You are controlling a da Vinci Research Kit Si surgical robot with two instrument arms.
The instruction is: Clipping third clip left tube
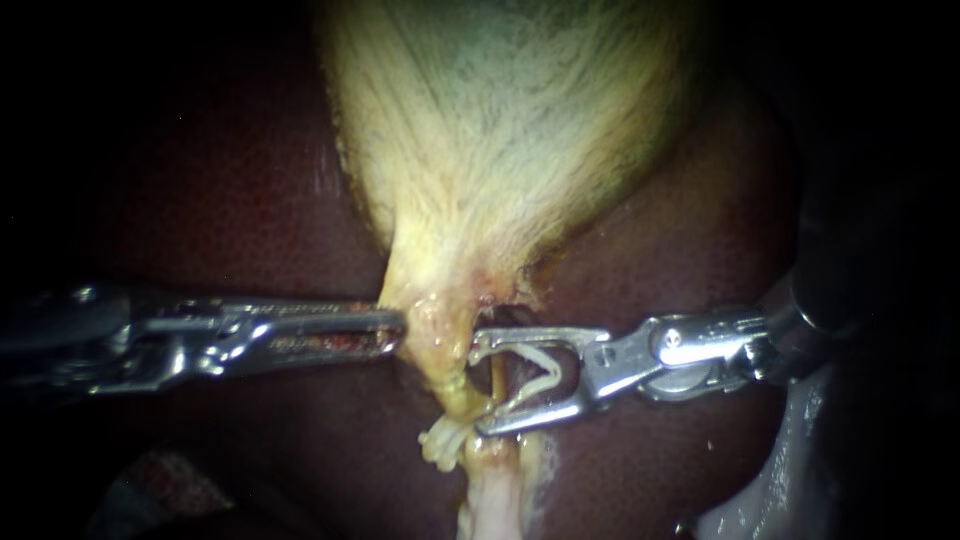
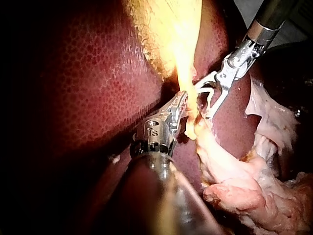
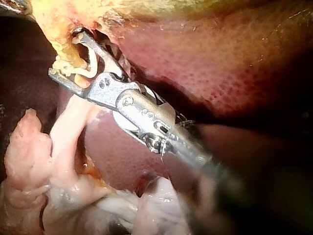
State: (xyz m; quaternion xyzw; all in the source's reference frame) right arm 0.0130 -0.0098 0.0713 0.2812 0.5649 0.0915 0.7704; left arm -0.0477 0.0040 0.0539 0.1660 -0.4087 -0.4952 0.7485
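Right instrument (image 1: 478,384) — jaws apart, gripping nothing, with a white clip (image 1: 538,368) seated between them. A thin tube (image 1: 497,378) stands inside the gap. Just off the jaw tips runs the yellow left tube (image 1: 452,370), which carries set clips (image 1: 445,440) beside the lower jaw's tip. Across that tube, the left instrument (image 1: 398,330) has its tip against the gallbladder (image 1: 500,120) neck — whether it grips, I cannot tell. Dark liver (image 1: 250,200) lies behind everything.
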